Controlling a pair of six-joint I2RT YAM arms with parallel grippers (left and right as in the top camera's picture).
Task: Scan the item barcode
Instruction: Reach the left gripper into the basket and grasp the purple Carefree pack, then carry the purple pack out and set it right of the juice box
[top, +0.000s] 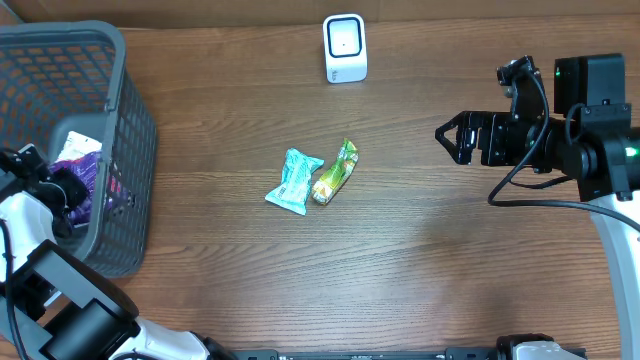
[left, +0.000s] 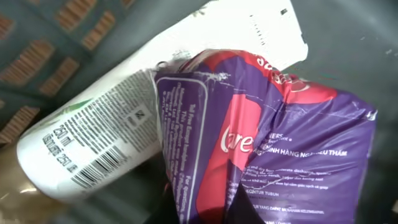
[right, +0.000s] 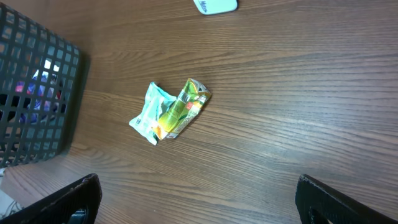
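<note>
Left tool (top: 72, 190) inside grey basket (top: 135, 140), pressed together on purple packet (left: 280, 143); white barcoded bottle (left: 87, 155) touching it. Teal packet (top: 295, 181) and green packet (top: 336, 171) touching, mid-counter (top: 400, 250). White scanner (top: 345, 48) at far edge. Right tool (top: 445, 138) spread, empty, well apart.

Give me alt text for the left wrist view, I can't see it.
A crumpled purple packet fills the frame, pinched at its lower edge by the jaws. A white bottle with a barcode lies beside it, inside the grey basket.
</note>
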